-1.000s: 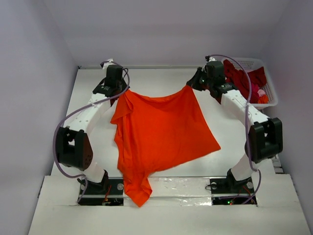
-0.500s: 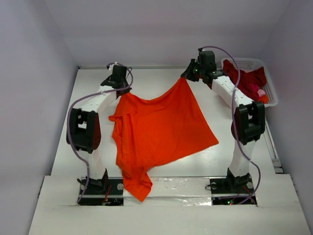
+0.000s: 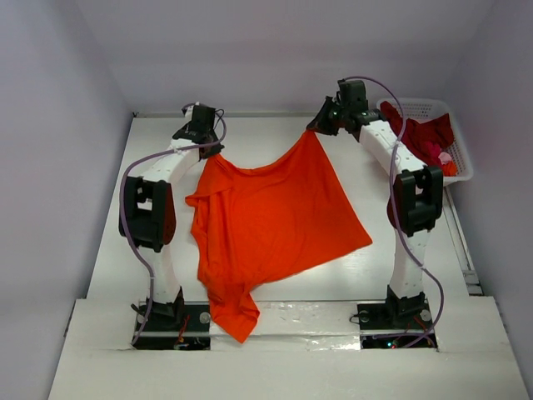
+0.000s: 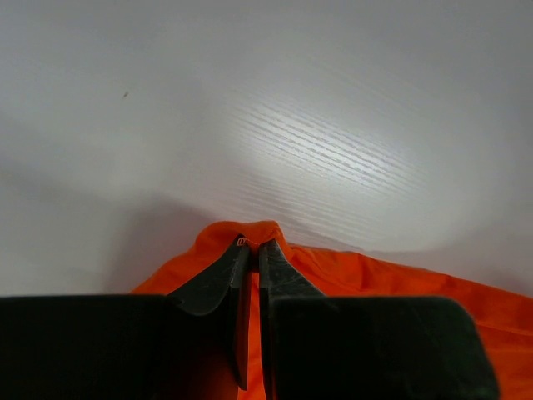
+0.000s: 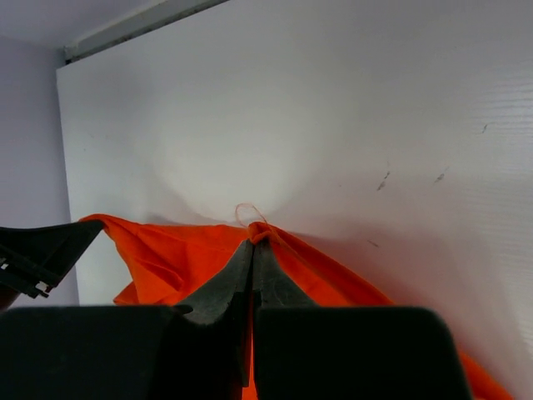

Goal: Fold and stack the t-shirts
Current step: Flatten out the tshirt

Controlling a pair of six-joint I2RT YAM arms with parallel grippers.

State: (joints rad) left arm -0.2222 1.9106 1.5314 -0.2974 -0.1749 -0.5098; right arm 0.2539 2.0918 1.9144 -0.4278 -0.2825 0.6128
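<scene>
The bright orange t-shirt (image 3: pixel 266 217) lies spread over the table, its near end hanging past the front edge. My left gripper (image 3: pixel 208 152) is shut on its far left corner, seen in the left wrist view (image 4: pixel 251 243) with orange cloth (image 4: pixel 375 279) pinched between the jaws. My right gripper (image 3: pixel 317 129) is shut on the far right corner, which shows in the right wrist view (image 5: pixel 252 242) with the cloth (image 5: pixel 183 250) bunched at the tips. Dark red t-shirts (image 3: pixel 415 132) lie heaped in the basket.
A white lattice basket (image 3: pixel 454 146) stands at the back right corner with something pink and orange among the red cloth. The back wall runs close behind both grippers. The white table (image 3: pixel 375 267) shows bare at the right of the shirt.
The right gripper has carried the shirt's far right corner toward the back wall, and the left gripper has come lower. The cloth has stretched out farther back, and both arms are extended more than a second ago.
</scene>
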